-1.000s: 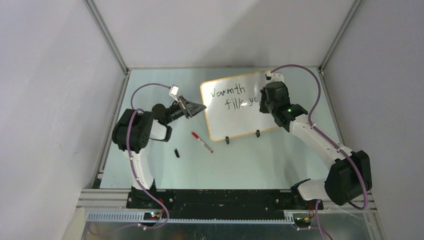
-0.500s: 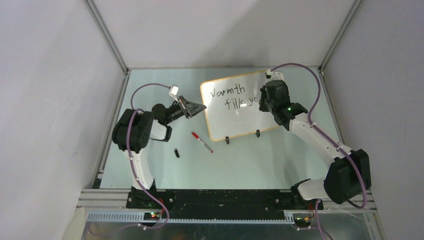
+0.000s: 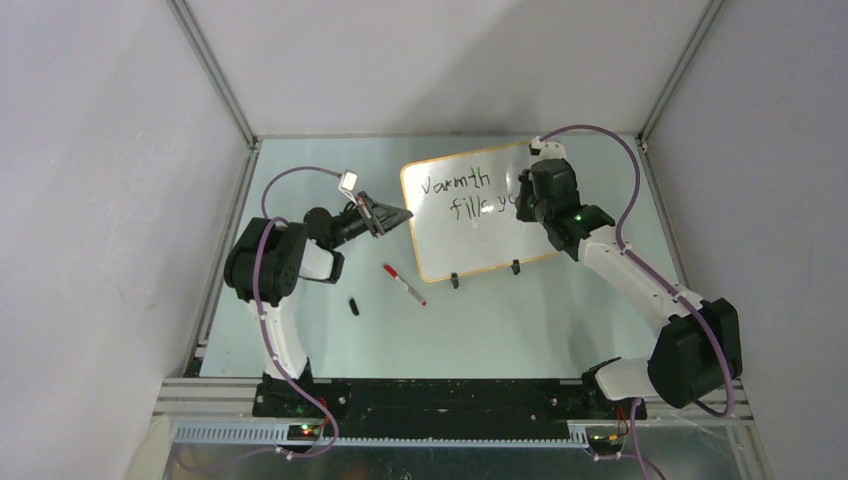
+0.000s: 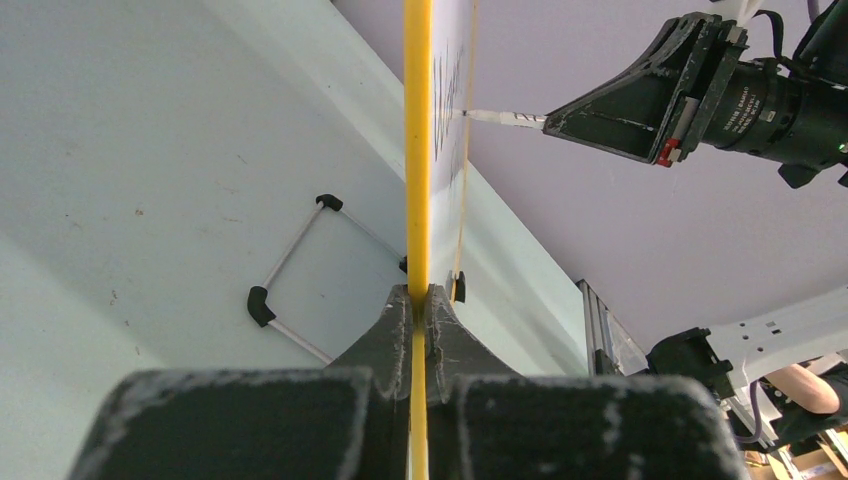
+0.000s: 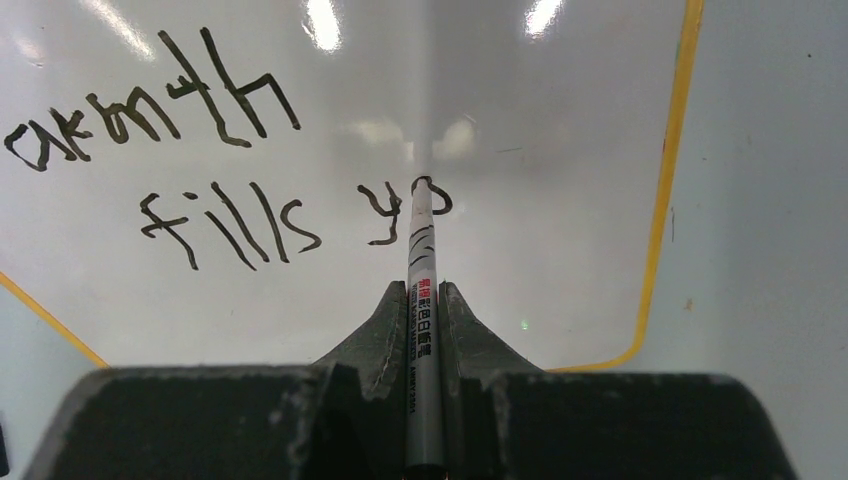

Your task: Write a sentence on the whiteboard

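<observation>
Two words [image 5: 232, 225] down, right claw [image 5: 424, 295] pinching the marker [image 5: 420, 250] mid-"yo" (left claw [image 4: 418, 300] clamps the whiteboard's [image 3: 470, 240] 9 o'clock edge); "u" next.

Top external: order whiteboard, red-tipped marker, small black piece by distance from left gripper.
1. whiteboard: left edge clamped in the left gripper.
2. red-tipped marker: on the table, toward the bases.
3. small black piece: farther toward the bases, leftward.

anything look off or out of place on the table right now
Mildly: a red-ended marker lies loose on the table in front of the whiteboard, with a small black piece, perhaps a cap, nearby. The whiteboard sits skewed to the table's edges, with the left claw gripping its frame. Nothing looks spilled.
</observation>
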Controlling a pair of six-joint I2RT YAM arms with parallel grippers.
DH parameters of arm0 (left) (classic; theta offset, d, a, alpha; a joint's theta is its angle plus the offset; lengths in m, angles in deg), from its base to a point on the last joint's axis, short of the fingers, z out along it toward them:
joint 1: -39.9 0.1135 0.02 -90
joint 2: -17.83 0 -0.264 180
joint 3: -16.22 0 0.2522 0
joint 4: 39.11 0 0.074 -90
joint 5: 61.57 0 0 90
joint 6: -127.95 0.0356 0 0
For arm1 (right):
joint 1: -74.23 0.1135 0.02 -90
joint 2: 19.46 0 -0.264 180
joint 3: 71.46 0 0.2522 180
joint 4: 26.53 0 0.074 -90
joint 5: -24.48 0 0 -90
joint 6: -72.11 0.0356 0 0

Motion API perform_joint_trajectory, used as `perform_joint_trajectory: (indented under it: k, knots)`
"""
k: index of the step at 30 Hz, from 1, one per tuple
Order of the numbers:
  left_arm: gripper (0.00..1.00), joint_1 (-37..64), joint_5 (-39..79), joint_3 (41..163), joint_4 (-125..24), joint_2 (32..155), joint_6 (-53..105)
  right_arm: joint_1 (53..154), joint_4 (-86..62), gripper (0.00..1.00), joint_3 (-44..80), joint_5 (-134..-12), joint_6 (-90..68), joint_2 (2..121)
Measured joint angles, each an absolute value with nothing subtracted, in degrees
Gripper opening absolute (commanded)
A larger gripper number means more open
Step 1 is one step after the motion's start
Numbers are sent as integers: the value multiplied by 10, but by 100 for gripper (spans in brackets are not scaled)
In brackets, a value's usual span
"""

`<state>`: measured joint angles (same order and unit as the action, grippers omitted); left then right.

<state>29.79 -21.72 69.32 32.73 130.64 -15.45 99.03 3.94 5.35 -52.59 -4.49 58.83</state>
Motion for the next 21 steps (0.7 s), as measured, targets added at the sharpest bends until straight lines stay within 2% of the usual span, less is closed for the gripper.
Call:
perform_joint_trajectory:
  k: [13,21]
  knots:
    - [0,298,-217,693,327,1306,-154,997,36,0,53,-527,-47,582]
    - [0,298,-217,693,327,1306,-154,993,12,0,27,-530,-47,499]
